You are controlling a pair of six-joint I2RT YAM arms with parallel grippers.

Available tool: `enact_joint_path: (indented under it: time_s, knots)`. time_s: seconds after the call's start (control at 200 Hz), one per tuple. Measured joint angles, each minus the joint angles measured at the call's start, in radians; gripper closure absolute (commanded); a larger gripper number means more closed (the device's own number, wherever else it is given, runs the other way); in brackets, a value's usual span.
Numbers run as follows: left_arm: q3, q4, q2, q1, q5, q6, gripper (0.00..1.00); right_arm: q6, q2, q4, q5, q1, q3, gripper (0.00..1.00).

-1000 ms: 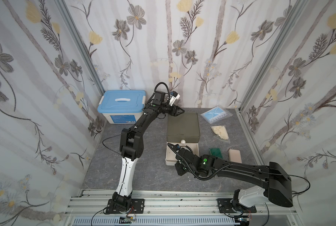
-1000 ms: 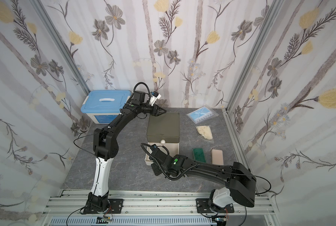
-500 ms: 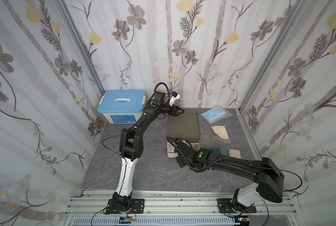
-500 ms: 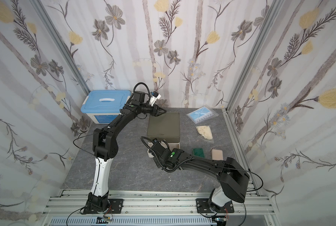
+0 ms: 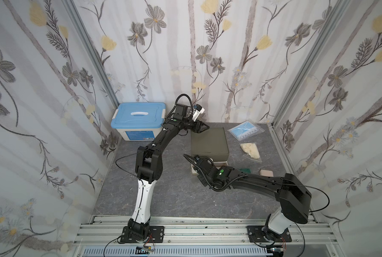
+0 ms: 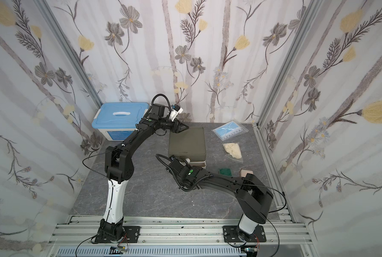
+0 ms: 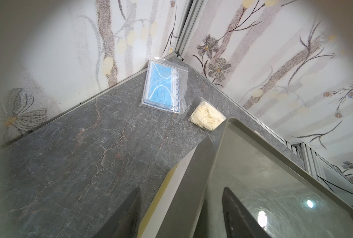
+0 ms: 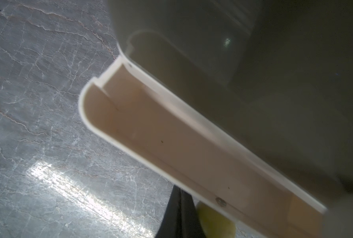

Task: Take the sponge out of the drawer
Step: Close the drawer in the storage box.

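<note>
The drawer (image 8: pixel 192 148) is cream and sticks out only a narrow way from the olive cabinet (image 5: pixel 209 141). The part of its inside that shows is bare. A green sponge (image 5: pixel 245 170) lies on the table to the right of the cabinet, next to a beige block (image 5: pixel 265 172). My right gripper (image 8: pixel 179 216) is shut and holds nothing. Its fingers are at the drawer's front, beside the yellowish knob (image 8: pixel 214 222). My left gripper (image 7: pixel 181 188) is clamped on the cabinet's rear left edge, one finger outside and one on the lid.
A blue-lidded storage box (image 5: pixel 138 121) stands at the back left. A bag of blue masks (image 5: pixel 244 131) and a bag of pale gloves (image 5: pixel 250 150) lie at the back right. Patterned walls close in three sides.
My right gripper has moved toward the cabinet with the drawer front, and the drawer has gone from wide open to nearly closed. The left arm has not moved.
</note>
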Motion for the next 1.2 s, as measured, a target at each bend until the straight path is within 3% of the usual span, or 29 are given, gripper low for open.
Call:
enact_joint_path:
  time_s: [0.515,0.754,1.034,1.199]
  knots:
    - [0.0,-0.005,-0.003,0.008,-0.037,0.029,0.37,-0.099,0.027,0.1,0.064,-0.016,-0.016,1.0]
    - [0.007,-0.027,-0.003,0.008,-0.036,0.028,0.37,-0.047,-0.054,0.303,0.121,-0.02,-0.139,1.0]
    - [0.002,-0.004,-0.002,0.01,-0.049,0.033,0.37,-0.04,0.031,0.514,0.138,-0.02,-0.156,1.0]
    - [0.0,0.002,-0.002,0.013,-0.06,0.037,0.37,-0.048,0.032,0.536,0.139,-0.013,-0.156,1.0]
